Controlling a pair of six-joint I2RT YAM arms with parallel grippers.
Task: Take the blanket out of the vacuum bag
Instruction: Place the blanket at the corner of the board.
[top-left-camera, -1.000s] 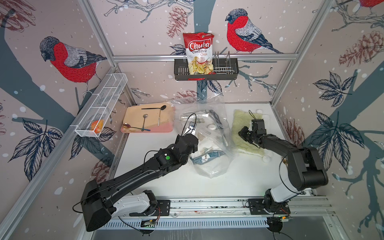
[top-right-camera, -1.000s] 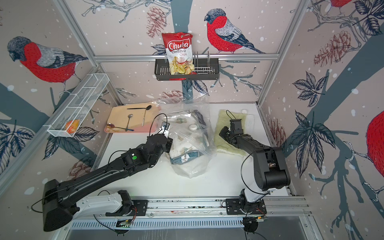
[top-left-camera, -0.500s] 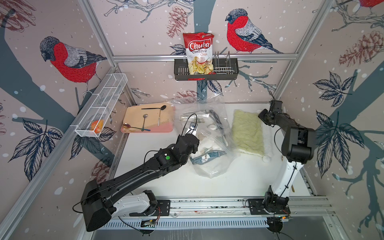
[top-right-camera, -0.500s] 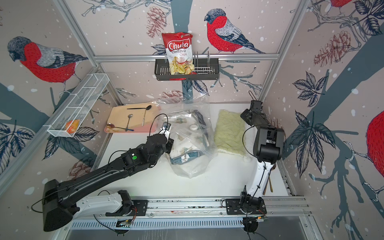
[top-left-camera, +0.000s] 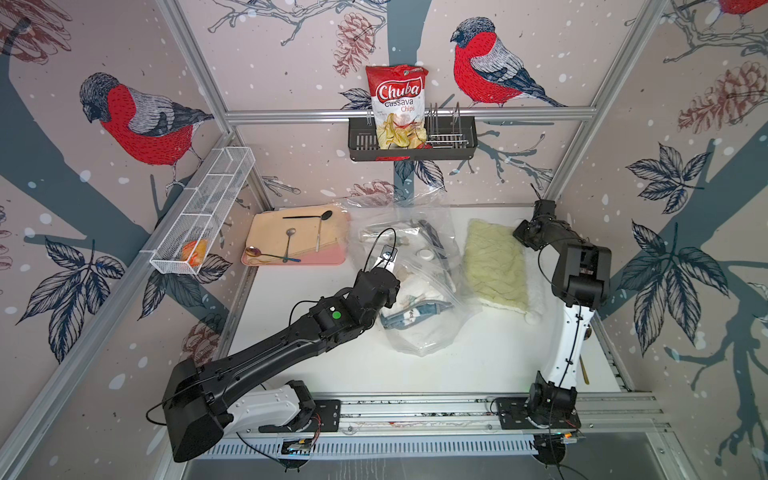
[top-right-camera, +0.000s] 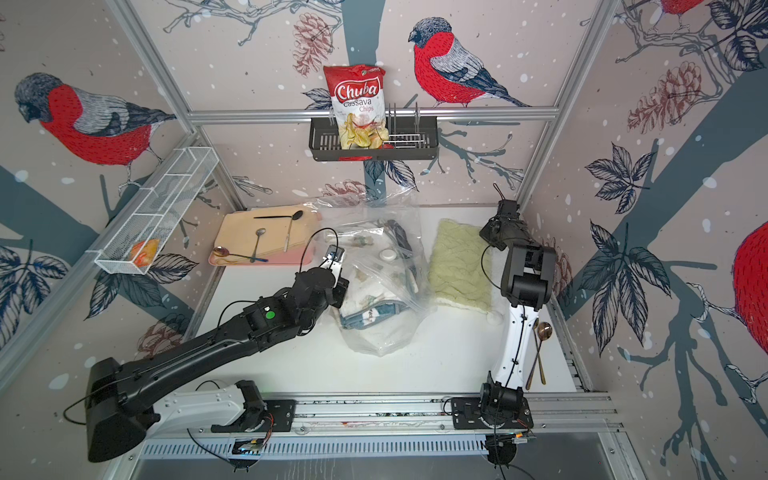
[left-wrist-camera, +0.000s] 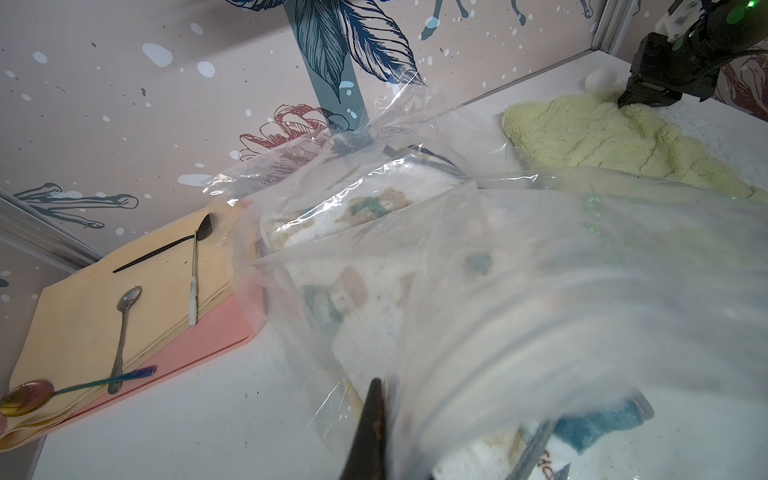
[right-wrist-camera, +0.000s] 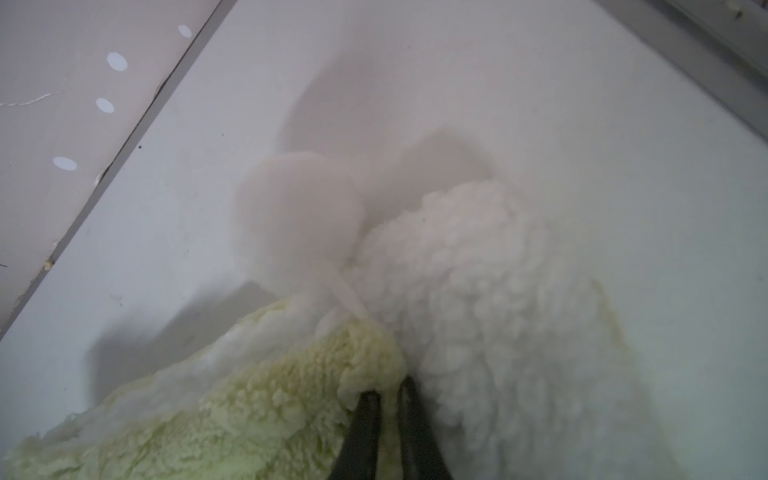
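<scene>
The vacuum bag (top-left-camera: 419, 332), crinkly clear plastic with a round white valve cap (top-left-camera: 425, 253), lies mid-table in both top views and still holds white and teal fabric (top-right-camera: 374, 311). The pale yellow-green fleece blanket (top-left-camera: 494, 266) lies flat on the table right of the bag, outside it. My left gripper (left-wrist-camera: 380, 399) is shut on the bag's plastic (left-wrist-camera: 457, 270) at its left side. My right gripper (right-wrist-camera: 388, 395) is shut on a thin fold at the blanket's (right-wrist-camera: 249, 415) far right corner, next to a white pom-pom (right-wrist-camera: 299, 216).
A pink tray (top-left-camera: 316, 259) with a beige board and spoons sits at the back left, touching the bag. A wire basket (top-left-camera: 203, 216) hangs on the left wall. A black rack (top-left-camera: 449, 145) holds a red chips bag. A spoon (top-right-camera: 540, 345) lies by the right edge.
My right gripper left the blanket's middle, swung to the back right corner, opened, then came down and shut on the blanket's far corner. The left arm has not moved.
</scene>
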